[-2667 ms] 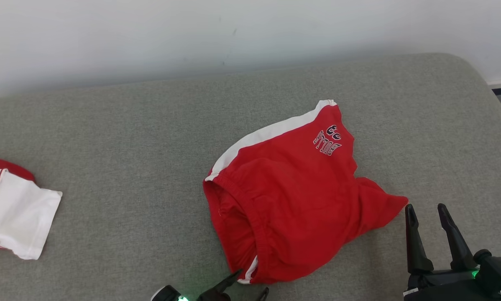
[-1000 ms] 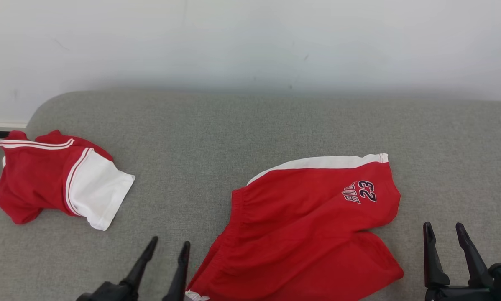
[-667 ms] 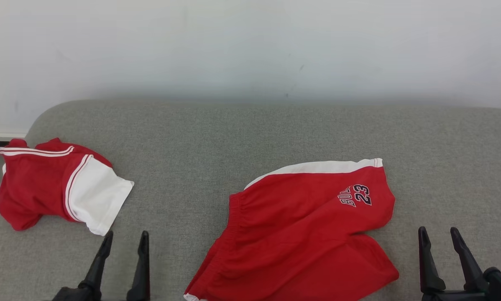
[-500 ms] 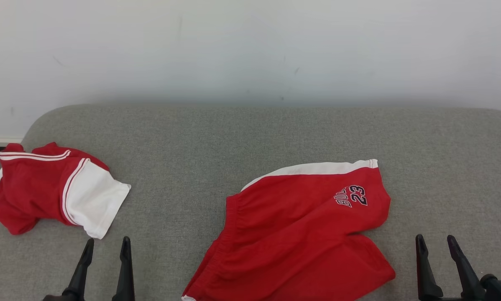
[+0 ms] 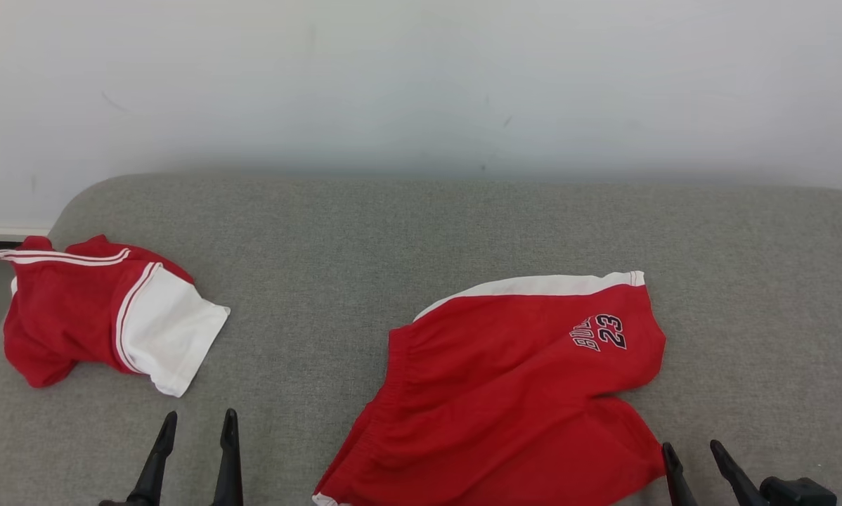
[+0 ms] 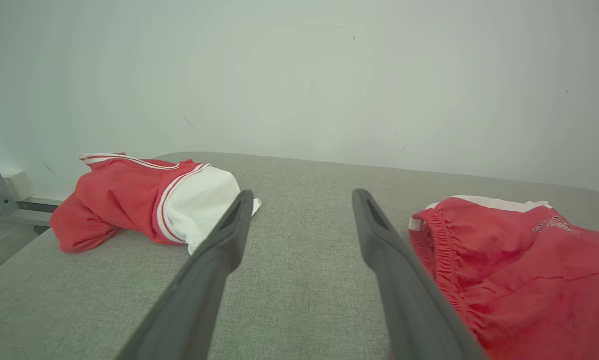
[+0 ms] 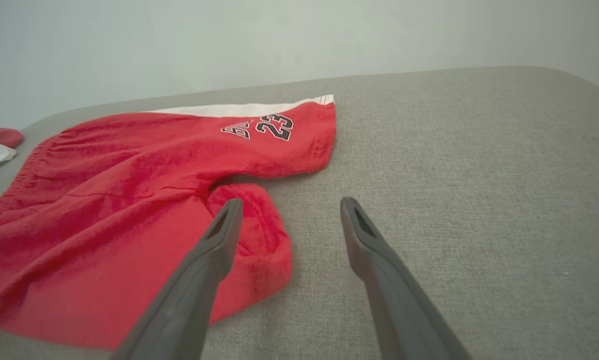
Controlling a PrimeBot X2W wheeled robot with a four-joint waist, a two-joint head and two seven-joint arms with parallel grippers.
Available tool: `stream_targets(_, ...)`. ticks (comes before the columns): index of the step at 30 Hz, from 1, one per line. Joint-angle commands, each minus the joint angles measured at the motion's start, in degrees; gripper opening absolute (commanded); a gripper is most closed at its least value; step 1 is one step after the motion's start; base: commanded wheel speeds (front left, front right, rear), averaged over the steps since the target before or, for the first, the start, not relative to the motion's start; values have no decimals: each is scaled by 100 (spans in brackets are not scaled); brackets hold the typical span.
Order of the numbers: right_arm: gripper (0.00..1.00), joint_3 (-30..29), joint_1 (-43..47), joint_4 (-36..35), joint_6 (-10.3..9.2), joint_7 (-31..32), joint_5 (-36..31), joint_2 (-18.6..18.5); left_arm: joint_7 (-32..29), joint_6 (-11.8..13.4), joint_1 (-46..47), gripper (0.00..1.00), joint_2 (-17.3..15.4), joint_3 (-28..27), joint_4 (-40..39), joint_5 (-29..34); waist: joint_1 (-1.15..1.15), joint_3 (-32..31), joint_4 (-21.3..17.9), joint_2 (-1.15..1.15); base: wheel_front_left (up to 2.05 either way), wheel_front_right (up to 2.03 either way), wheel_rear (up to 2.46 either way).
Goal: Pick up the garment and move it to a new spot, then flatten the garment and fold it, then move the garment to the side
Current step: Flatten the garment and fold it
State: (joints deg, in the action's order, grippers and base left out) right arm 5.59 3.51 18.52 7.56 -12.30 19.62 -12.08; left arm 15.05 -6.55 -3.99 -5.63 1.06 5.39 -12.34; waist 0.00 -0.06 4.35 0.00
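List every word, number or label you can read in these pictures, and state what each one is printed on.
"23": dark digits outlined in white, on the red shorts, near one leg's hem.
"BU...": a word arched beside the 23 on the same shorts; its remaining letters are too small and creased to read.
The red and white garment: no readable text on it.

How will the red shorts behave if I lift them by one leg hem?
Probably floppy: the red shorts lie creased on the grey cushion, so they'd likely sag and drape. Seemingly light: the fabric looks thin.
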Motion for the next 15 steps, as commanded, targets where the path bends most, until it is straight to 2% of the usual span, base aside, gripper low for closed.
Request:
stream_targets(1,100,58,-64,116,-14,36,69,-73,18,-23,77,100,28,8,15,49,0,26,54,0,0,0,0)
stream_targets(8,100,473,-386,868,-14,130,363,-153,18,-64,143,100,95,30,85,79,0,94,184,0,0,0,0)
stream_targets(9,39,553,-443,961,-14,128,410,-158,18,-71,152,100,97,28,102,82,0,104,193,0,0,0,0)
stream_targets(10,0,618,-499,1048,-14,116,466,-159,18,-76,159,100,100,31,115,90,0,111,199,0,0,0,0)
stream_targets(15,0,935,-672,1310,-15,-7,662,-234,18,-95,174,100,118,-2,157,111,0,110,174,0,0,0,0)
